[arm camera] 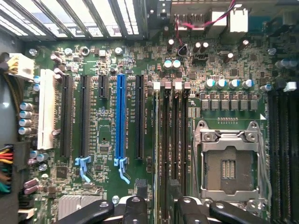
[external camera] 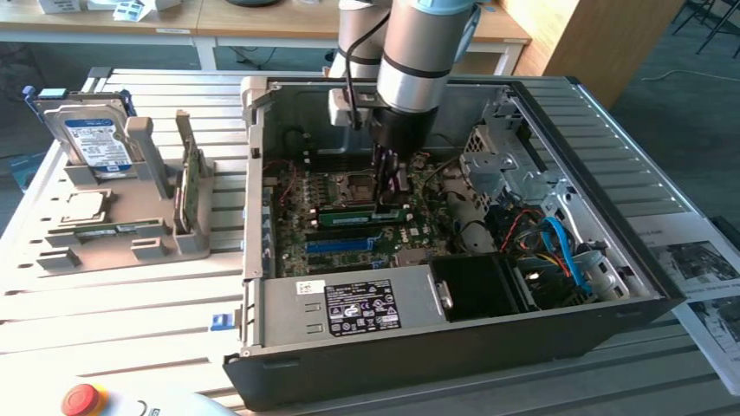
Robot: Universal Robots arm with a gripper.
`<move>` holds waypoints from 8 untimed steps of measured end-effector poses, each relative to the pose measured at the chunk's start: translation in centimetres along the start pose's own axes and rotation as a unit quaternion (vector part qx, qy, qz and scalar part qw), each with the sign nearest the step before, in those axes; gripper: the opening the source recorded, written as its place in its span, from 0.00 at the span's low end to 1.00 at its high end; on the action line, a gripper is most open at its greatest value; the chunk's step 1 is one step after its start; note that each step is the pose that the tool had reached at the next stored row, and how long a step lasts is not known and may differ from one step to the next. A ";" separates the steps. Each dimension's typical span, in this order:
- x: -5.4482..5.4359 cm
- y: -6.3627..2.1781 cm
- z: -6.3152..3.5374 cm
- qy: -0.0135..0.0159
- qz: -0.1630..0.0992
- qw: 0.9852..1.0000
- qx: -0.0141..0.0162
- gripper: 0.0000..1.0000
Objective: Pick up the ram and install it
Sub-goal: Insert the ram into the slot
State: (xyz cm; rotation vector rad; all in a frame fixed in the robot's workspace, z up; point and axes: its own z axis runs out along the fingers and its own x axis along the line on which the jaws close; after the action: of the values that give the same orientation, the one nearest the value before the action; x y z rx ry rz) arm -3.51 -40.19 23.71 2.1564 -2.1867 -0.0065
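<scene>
A silver and grey robot arm [external camera: 414,52] is reaching straight down into an open black desktop computer case [external camera: 463,347], which is lying on its side on a slatted metal tabletop [external camera: 116,303]. Its tool [external camera: 391,192] is pointing at the large green motherboard [external camera: 289,230], just beside the square steel processor socket [external camera: 350,184].

The ram [external camera: 360,209], a long narrow green circuit-board stick, is lying along the memory slots directly under the tool. The tool is partly open, not clamped on it.

The wrist view is showing black memory slots [arm camera: 175,135] with white end clips and a blue expansion slot [arm camera: 120,116]. White lettering beside the slots is too small to read.

On the exterior view's left, a grey holder [external camera: 173,243] is carrying a matching green stick [external camera: 185,186] standing on edge. It is also carrying a hard drive [external camera: 95,139] whose blue-and-white label is not legible. A black label [external camera: 360,308] on the silver power supply [external camera: 289,312] is showing white logos, unreadable.
</scene>
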 end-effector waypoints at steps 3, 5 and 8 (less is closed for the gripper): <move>0.0 0.04 -0.72 0.000 0.000 1.000 0.000 0.31; 0.1 0.07 -1.33 0.000 0.000 1.000 0.000 0.31; 0.1 0.13 -2.54 0.000 0.000 1.000 0.000 0.31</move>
State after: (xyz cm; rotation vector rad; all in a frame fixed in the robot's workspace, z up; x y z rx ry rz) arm -3.51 -40.19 26.25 2.1560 -2.1862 -0.0056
